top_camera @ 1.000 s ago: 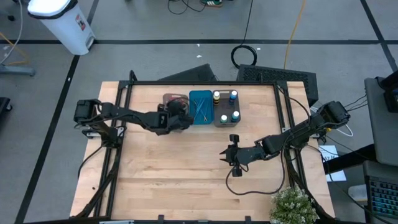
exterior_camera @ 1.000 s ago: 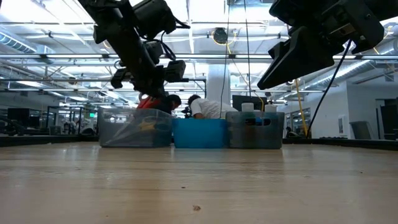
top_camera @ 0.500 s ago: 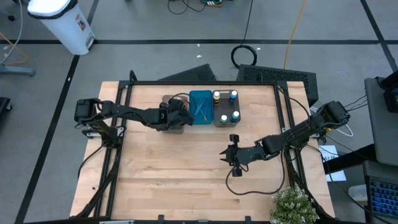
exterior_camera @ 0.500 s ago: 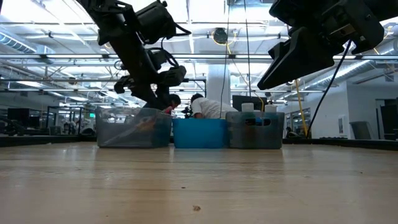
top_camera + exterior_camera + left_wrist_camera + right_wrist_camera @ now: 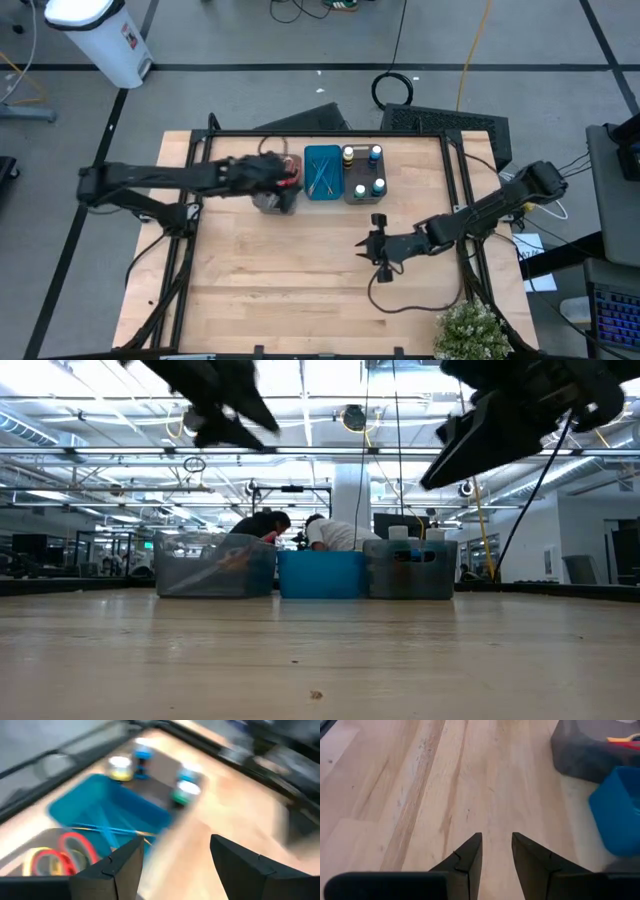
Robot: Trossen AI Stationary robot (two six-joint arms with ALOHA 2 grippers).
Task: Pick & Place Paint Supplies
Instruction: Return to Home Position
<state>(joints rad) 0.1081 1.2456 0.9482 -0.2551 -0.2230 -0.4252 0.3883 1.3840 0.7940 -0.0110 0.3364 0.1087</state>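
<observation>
1. High view: three bins stand in a row at 12 o'clock on the desk (image 5: 300, 295). They are the left grey bin (image 5: 268, 203), the blue bin (image 5: 324, 153) and the right grey bin (image 5: 362, 173), each touching the next.
2. A potted plant (image 5: 465, 328) sits at the 5 o'clock corner, and a white trash can (image 5: 100, 40) stands on the floor out past 10 o'clock. In the low view, two people (image 5: 335, 532) bend behind the bins.
3. The left arm (image 5: 160, 178) lies across the left grey bin and hides much of it. The left gripper (image 5: 288, 178) hangs above that bin, fingers spread wide around nothing.
4. The right gripper (image 5: 375, 248) hangs at 3 o'clock from the desk's middle, well apart from the bins. A narrow empty gap shows between its fingers.
5. Red scissors (image 5: 75, 847) lie in the left grey bin. The smeared yellow loops beside them are probably yellow scissors (image 5: 40, 861).
6. Thin brushes (image 5: 112, 831) lie crossed in the blue bin. Four bottles (image 5: 181, 794) stand upright in the right grey bin, one yellow, one green and two blue.
7. Half a second ago the left gripper was down at the bin's rim; now it is up at the top of the low view. The right arm and the bins are unchanged.
</observation>
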